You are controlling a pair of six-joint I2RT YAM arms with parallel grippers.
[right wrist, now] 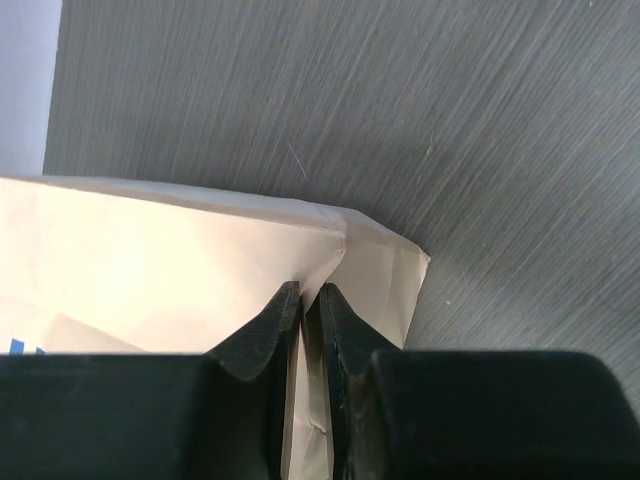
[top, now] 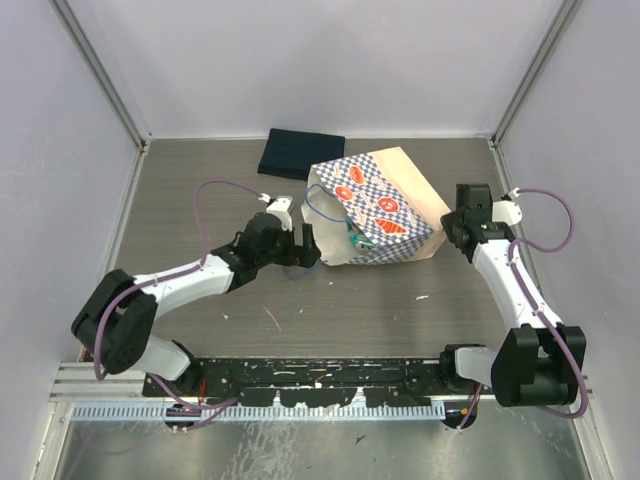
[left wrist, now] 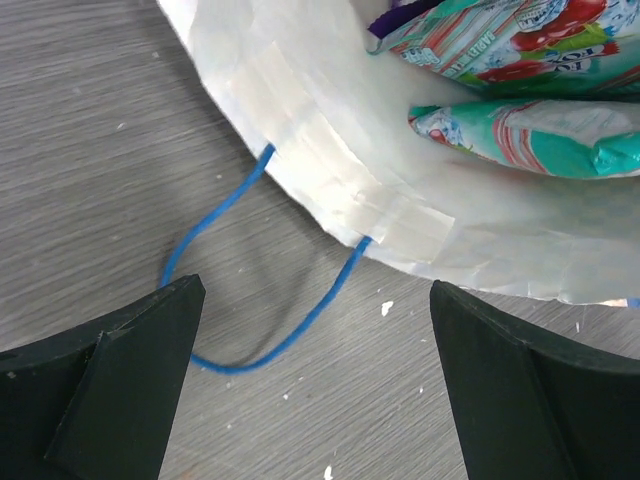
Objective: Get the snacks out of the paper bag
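**Left gripper lining up on the open mouth of the tipped bag**

The paper bag [top: 375, 205] is lying on its side in the middle of the table [top: 330, 320]. Its long axis is running left to right, with the mouth facing left and slightly near and the base pointing right. The left gripper [top: 300, 245] is sitting just outside that mouth, so it is the nearer arm to the contents. Its fingers are standing wide apart and gripping nothing. In the left wrist view the cream rim of the bag is crossing just beyond the fingertips. One blue cord handle [left wrist: 250, 300] is looping out over the table between them.

The snacks [left wrist: 530, 135] are lying inside the bag, just past the rim and off to the right of the gripper's centre line. Two teal pouches with red fruit print are showing, and a purple edge is peeking out behind them. How many more are lying deeper in cannot be told from here. No pouch is showing out on the table.

The right gripper [right wrist: 303, 295] is working at the opposite end. Its fingers are pressed together on a fold of plain paper at the bag's base corner, and it seems to be steadying the bag. The likely next move is a reach to the right, over the rim, toward the nearest teal pouch.

A folded navy cloth [top: 300, 152] is lying at the far side, just beside the bag.
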